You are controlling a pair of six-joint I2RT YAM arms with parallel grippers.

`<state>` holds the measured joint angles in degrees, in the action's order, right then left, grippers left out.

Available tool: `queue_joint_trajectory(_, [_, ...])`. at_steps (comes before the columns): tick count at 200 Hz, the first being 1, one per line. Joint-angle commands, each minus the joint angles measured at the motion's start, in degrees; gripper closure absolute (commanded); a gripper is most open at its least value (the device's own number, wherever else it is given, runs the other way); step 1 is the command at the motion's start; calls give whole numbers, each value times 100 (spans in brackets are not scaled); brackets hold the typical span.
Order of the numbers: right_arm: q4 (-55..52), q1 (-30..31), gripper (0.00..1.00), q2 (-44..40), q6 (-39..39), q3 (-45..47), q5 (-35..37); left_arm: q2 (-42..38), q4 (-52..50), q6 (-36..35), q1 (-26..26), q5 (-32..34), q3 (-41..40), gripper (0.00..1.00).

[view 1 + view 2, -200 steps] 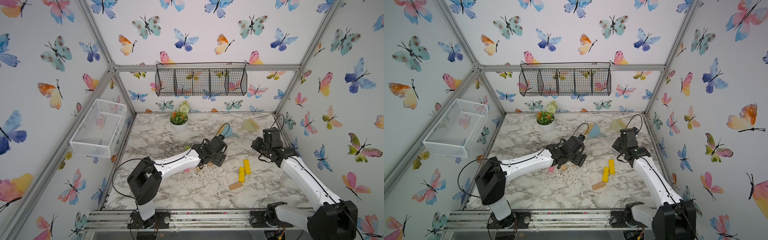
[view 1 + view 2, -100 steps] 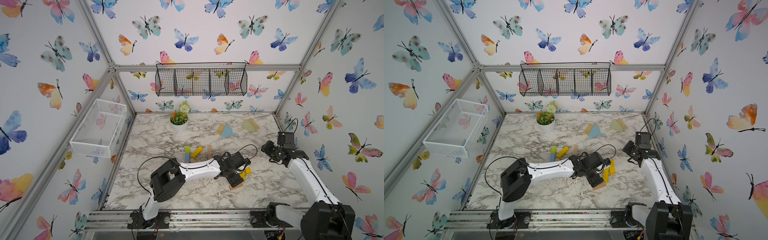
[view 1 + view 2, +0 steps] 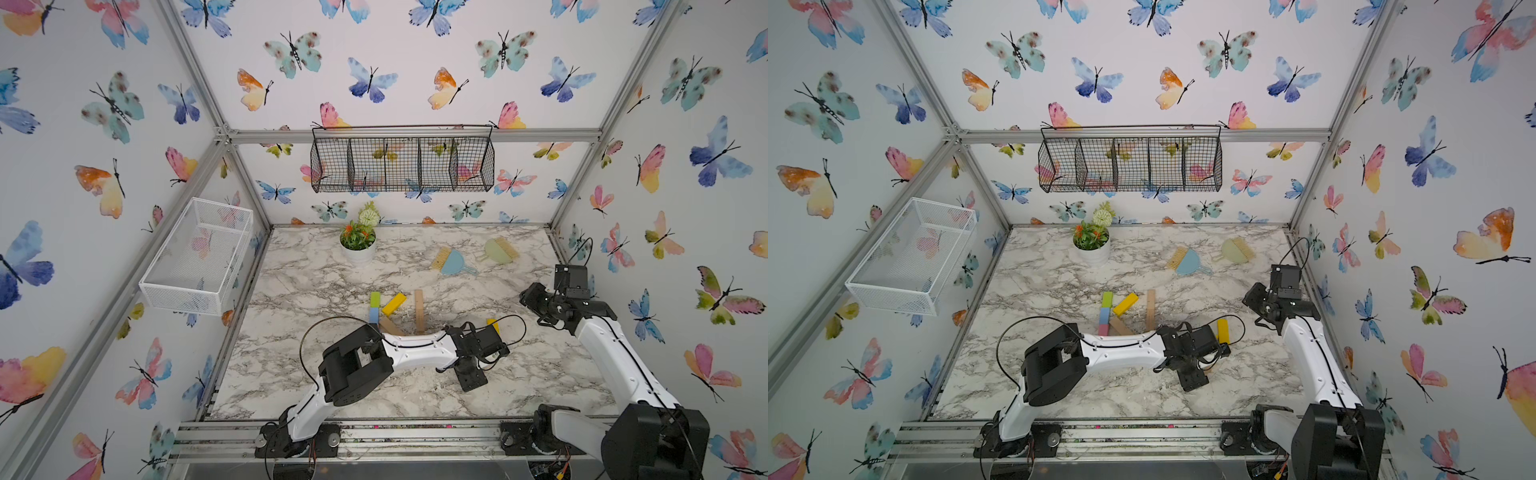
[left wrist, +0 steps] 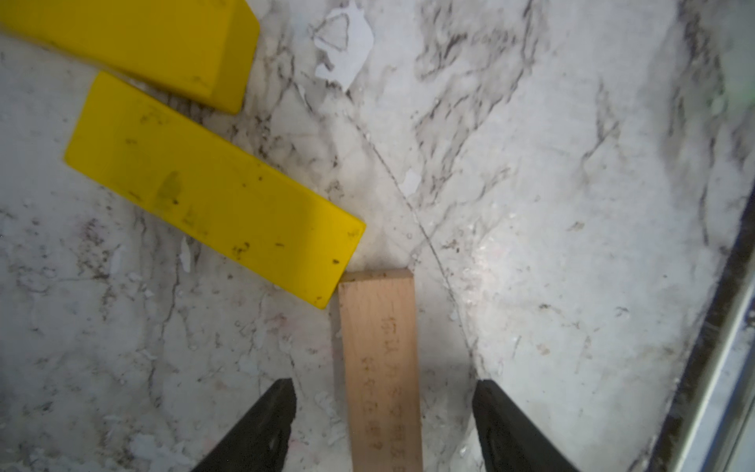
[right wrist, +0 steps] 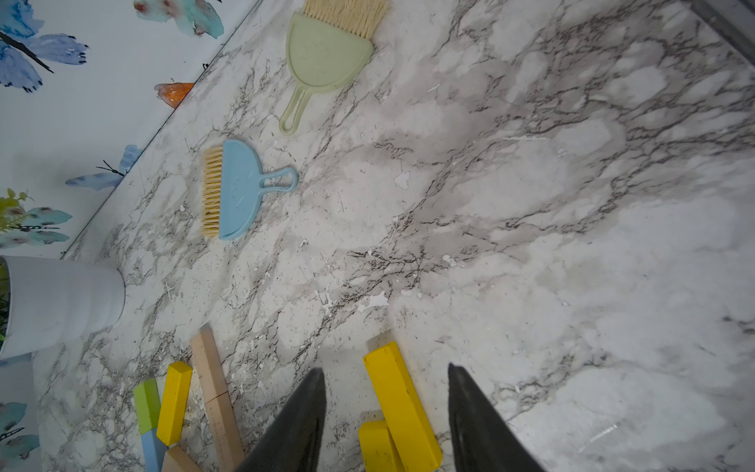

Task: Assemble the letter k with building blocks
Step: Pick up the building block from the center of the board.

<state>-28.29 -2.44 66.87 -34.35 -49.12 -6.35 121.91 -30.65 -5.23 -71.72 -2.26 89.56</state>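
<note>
**Left tool** [image 4: 385, 386]: The jaws are seen parted, low over the surface [image 3: 307, 270] near its front. A tan block [image 4: 380, 367] lies lengthwise between the fingers [image 4: 265, 429]. A gap is seen on each side of it, so no contact is made and nothing is held.

**Blocks by the left tool:** A yellow block [image 4: 212, 204] lies flat at the tan block's far end. Whether its corner touches that end or lies just beside it cannot be told. A second yellow block [image 4: 143, 45] lies against it. In both top views this group is largely hidden by the left arm [image 3: 415, 353].

**Right tool** [image 5: 385, 367]: The jaws are seen parted and empty. It is held above the surface at the right side, well apart from the left tool.

**Letter, mid-surface:**
- A lime block [image 3: 375, 299], a blue block [image 3: 374, 316] and a pink block [image 3: 1104, 329] are laid end to end in a column.
- A slanted yellow block [image 3: 394, 304] and a slanted tan block [image 3: 390, 326] are set just beside the column's right side, one angled rearward and one frontward.
- A long tan piece [image 3: 419, 309] lies parallel to the column, near it and apart from it.

**Other items:** A blue brush [image 3: 453, 262] and a green brush [image 3: 498, 250] lie at the rear right, well apart from the blocks.
</note>
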Motion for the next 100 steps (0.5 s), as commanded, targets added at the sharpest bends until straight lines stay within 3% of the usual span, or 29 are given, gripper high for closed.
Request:
queue_joint_trajectory(1, [-43, -29, 49, 19, 86, 96, -79, 79, -99, -140, -25, -92, 106, 33])
queue_joint_trajectory(49, [-39, -29, 49, 20, 95, 148, -54, 276, -269, -240, -23, -119, 235, 44])
queue_joint_trajectory(100, [-12, -29, 49, 30, 88, 199, -72, 356, -310, -285, -70, 206, 246, 47])
